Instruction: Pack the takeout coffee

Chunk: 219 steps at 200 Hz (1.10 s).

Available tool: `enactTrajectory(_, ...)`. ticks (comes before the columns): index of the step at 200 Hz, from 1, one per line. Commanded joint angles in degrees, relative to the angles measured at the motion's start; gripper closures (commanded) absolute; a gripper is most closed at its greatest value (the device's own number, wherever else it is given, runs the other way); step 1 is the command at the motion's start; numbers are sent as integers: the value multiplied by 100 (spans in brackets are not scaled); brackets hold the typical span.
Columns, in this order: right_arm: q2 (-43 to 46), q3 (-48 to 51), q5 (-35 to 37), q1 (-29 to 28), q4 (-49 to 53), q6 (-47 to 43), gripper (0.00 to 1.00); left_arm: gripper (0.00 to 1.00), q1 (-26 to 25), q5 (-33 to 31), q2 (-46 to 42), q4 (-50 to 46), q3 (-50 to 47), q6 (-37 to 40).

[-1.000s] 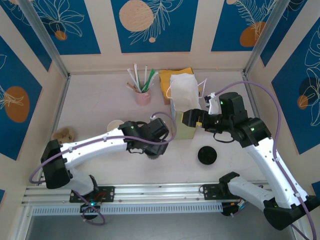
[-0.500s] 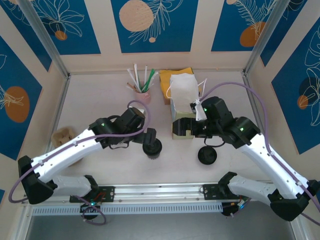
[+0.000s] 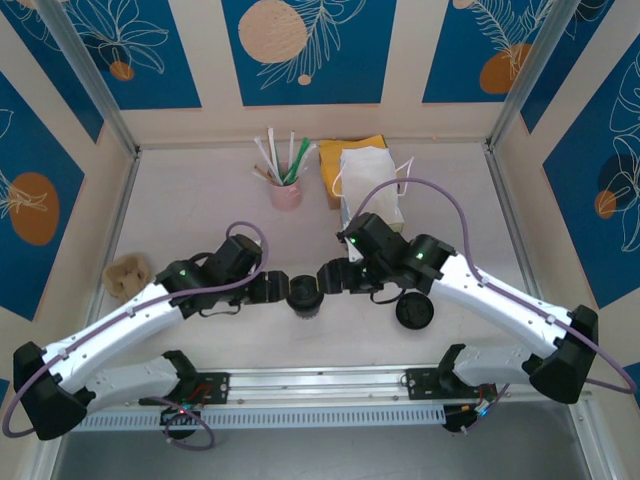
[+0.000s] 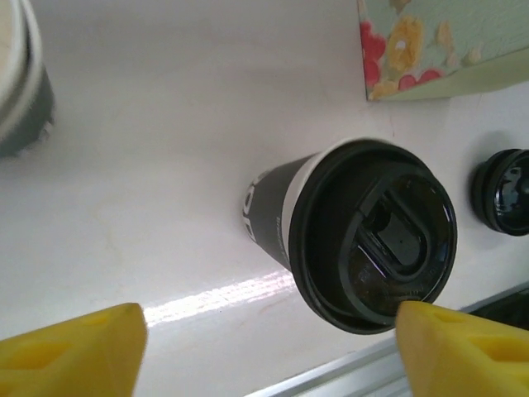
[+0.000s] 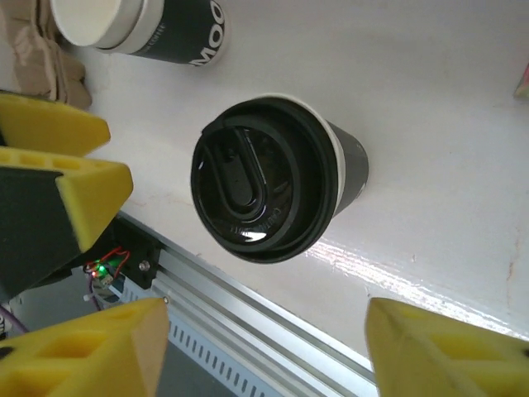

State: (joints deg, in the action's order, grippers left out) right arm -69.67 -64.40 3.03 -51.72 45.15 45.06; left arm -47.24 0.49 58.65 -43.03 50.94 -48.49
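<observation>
The takeout coffee (image 3: pixel 303 294) stands upright near the table's front edge, a dark-banded paper cup with a black lid on it. My left gripper (image 3: pixel 275 289) is just to its left and my right gripper (image 3: pixel 332 277) just to its right, both low over the table. In the left wrist view the coffee (image 4: pixel 364 236) sits beyond the open gripper (image 4: pixel 269 335), its lid close to the right finger. In the right wrist view the coffee (image 5: pixel 269 178) also lies beyond the open gripper (image 5: pixel 269 339). Neither gripper holds it.
A tall pale paper bag (image 3: pixel 370 190) stands behind the right gripper. A loose black lid (image 3: pixel 415 311) lies right of the coffee. An open lidless cup (image 5: pixel 140 25) stands upright. A pink cup of straws (image 3: pixel 286 190) stands at the back, and brown crumpled paper (image 3: pixel 127 272) lies left.
The right gripper came from the bag down and left to the coffee's right side. The left arm drew back to the coffee's left. Both sets of jaws have narrowed somewhat.
</observation>
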Motion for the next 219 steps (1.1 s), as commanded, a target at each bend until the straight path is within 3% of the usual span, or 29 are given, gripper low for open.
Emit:
enactTrajectory(1,-162,133,-81,-61,-376,91,40,28,56,581,-28,530,-263,-305)
enactTrajectory(36,-504,138,-140,-88,-445,-10,44,35,55,806,146,720,-381,-267)
enactTrajectory(51,-577,139,-140,-81,-450,-56,45,45,57,894,222,801,-385,-215)
enactTrajectory(98,-765,226,-294,71,-513,-150,48,54,57,1104,448,1094,-401,-149)
enactTrajectory(219,-1079,105,-329,132,-375,-322,52,59,51,1155,783,1270,-341,-38)
